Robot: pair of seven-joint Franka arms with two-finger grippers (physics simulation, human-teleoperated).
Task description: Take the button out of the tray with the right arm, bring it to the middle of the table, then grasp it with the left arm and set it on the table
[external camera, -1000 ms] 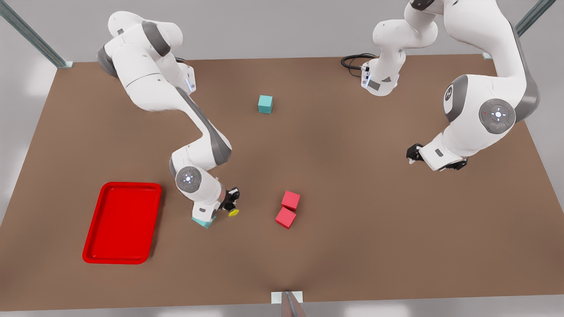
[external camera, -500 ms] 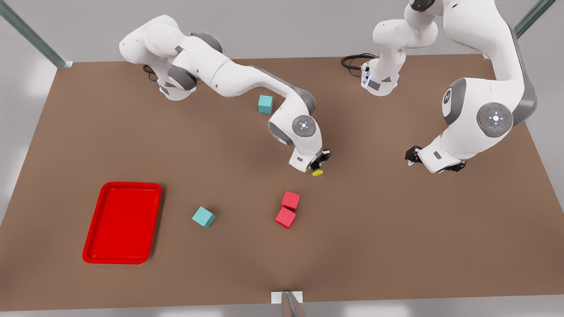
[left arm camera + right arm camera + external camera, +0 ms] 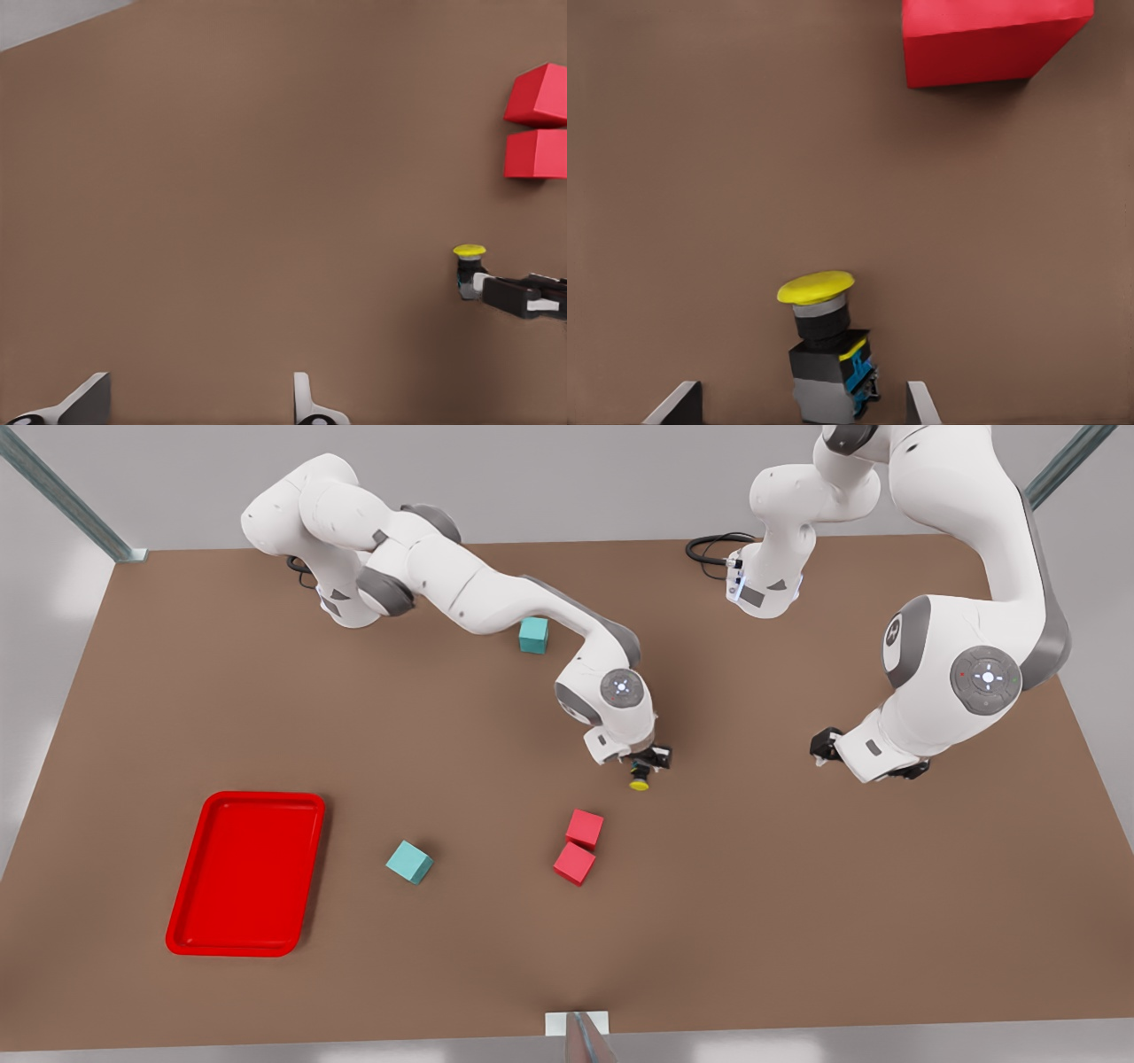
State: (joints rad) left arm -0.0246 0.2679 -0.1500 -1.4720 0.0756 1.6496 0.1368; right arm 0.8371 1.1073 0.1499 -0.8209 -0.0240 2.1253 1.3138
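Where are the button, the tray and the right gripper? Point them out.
button (image 3: 818,287): right wrist view, on its yellow cap.
tray (image 3: 245,872): front view, on its bare floor.
right gripper (image 3: 648,762): front view, between its fingertips.

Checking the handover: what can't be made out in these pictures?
Right hand pads beside the button: cut off by the right wrist view's edge.
Left hand in the front view: finger spacing too small.
Button's gap above the table: too small, front view.

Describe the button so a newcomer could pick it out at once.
Near the middle of the brown table, the right gripper is open around the button, just beyond the two red cubes. It is smaller than any cube: a yellow round cap on a dark boxy body.
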